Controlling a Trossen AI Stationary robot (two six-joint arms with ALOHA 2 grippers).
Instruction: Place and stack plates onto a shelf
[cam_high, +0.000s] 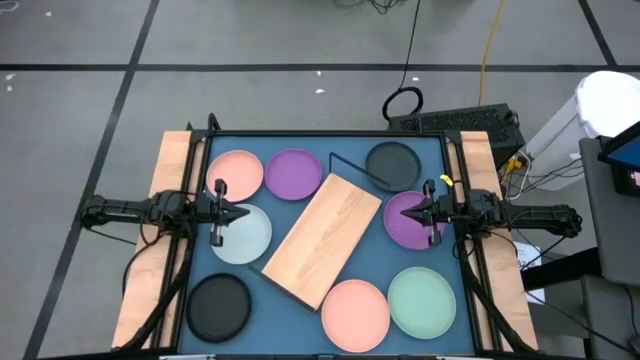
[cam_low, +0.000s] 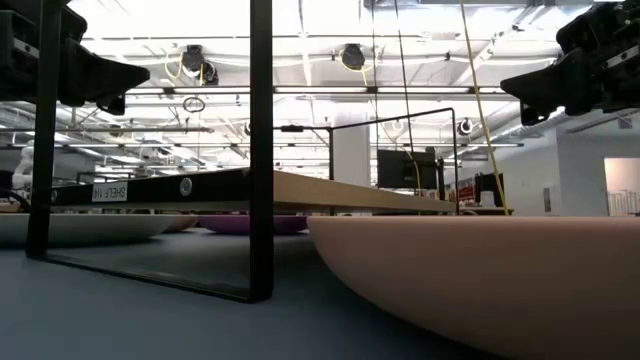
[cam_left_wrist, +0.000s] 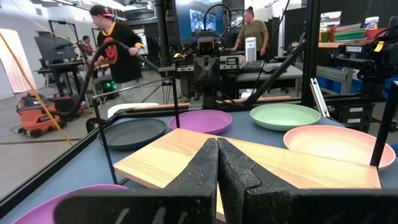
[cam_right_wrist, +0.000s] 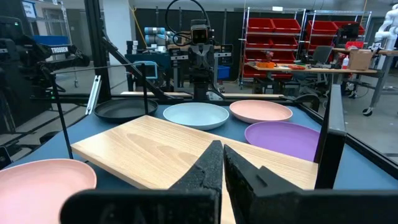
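Note:
The shelf (cam_high: 322, 239), a light wooden board on a thin black wire frame, stands slantwise in the middle of the blue table. Several round plates lie flat around it. A pink plate (cam_high: 237, 173), a purple plate (cam_high: 294, 174) and a black plate (cam_high: 392, 163) lie on the far side. A white-grey plate (cam_high: 248, 238) lies at the left and a second purple plate (cam_high: 405, 228) at the right. Another black plate (cam_high: 219, 305), a pink plate (cam_high: 354, 314) and a pale green plate (cam_high: 422, 300) lie on the near side. My left gripper (cam_high: 245, 213) hovers shut and level above the white-grey plate. My right gripper (cam_high: 405, 213) hovers shut above the right purple plate.
Wooden side rails (cam_high: 168, 180) and black frame posts (cam_left_wrist: 311, 50) border the table. Beyond the far edge, cables (cam_high: 404, 100) and equipment lie on the floor. People (cam_left_wrist: 118, 43) stand in the room beyond the table's right side.

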